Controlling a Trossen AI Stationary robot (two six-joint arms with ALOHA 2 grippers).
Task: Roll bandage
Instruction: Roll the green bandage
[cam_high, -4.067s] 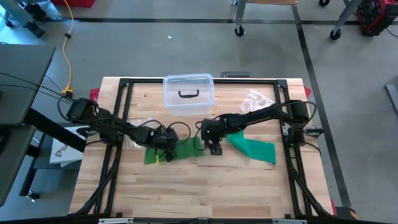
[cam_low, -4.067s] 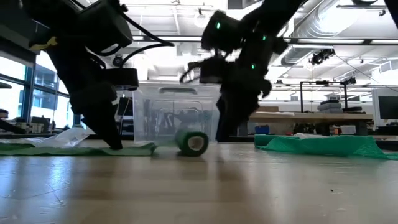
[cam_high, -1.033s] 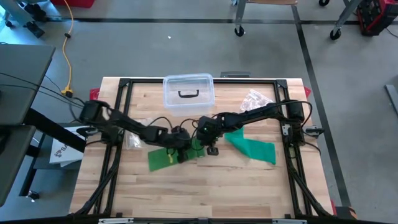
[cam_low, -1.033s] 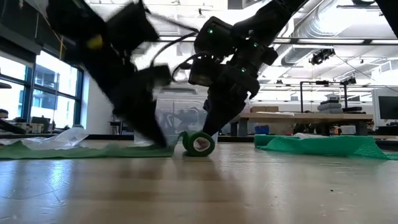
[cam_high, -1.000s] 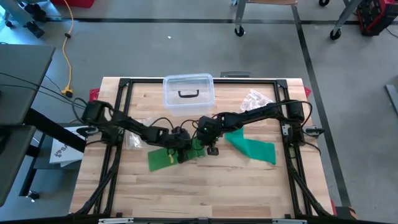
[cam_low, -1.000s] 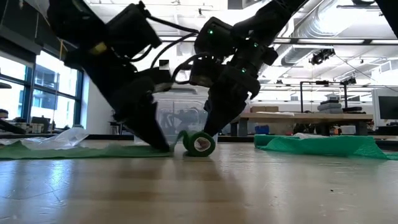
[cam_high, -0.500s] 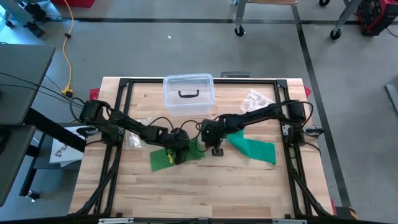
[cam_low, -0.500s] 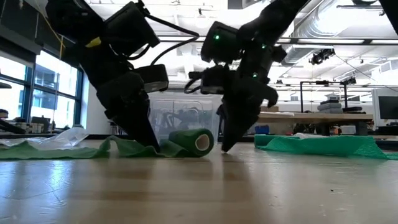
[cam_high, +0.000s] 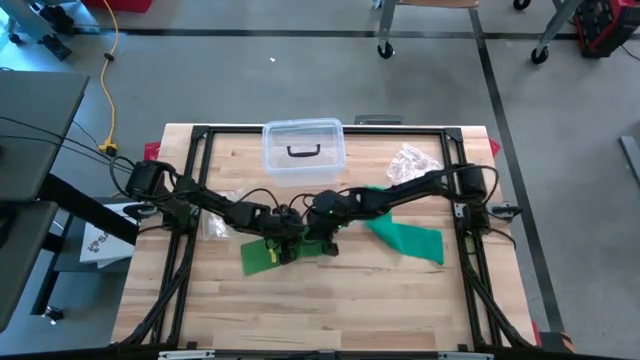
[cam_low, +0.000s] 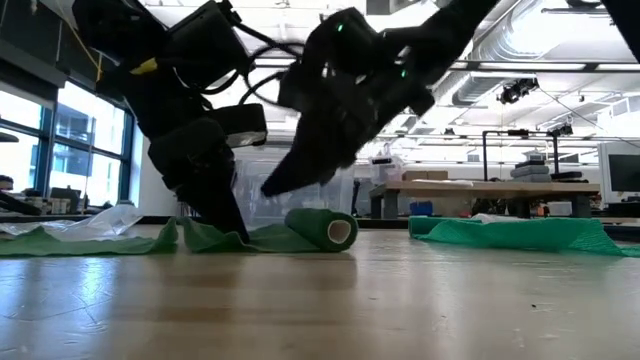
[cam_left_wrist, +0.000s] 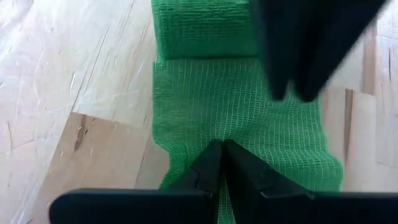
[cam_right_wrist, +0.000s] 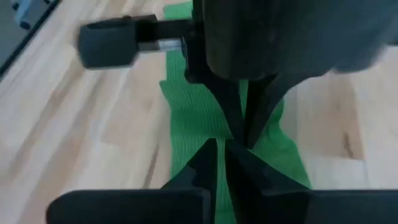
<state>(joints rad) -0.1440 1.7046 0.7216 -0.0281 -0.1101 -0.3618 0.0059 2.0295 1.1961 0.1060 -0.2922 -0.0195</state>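
A green bandage lies mid-table. Its rolled part (cam_low: 322, 228) rests on its side on the wood, and its unrolled strip (cam_high: 260, 256) runs flat toward the table's left. My left gripper (cam_left_wrist: 221, 147) stands shut on the strip a little behind the roll. My right gripper (cam_low: 270, 188) hovers above the strip and roll, tilted down toward the left gripper. Its fingers are together and hold nothing. My left gripper pinches the unrolled strip (cam_left_wrist: 219, 127) at its middle, a short way from the roll, and the cloth gathers in toward the fingertips. The fingers come steeply from above. The strip stays on the table and humps up slack beside the fingers (cam_low: 182, 232).
A second green bandage (cam_high: 405, 240) lies spread at the right. A clear lidded box (cam_high: 303, 148) stands at the far edge. Plastic wrappers lie at far right (cam_high: 410, 160) and at left (cam_high: 214, 224). Bare wood (cam_high: 330, 300) lies along the near side.
My right gripper has left the roll's right side, risen, and swung over the roll toward the left gripper, tipping up to a flatter slant. The roll has turned about and now shows its long side. The strip beside my left gripper has humped up.
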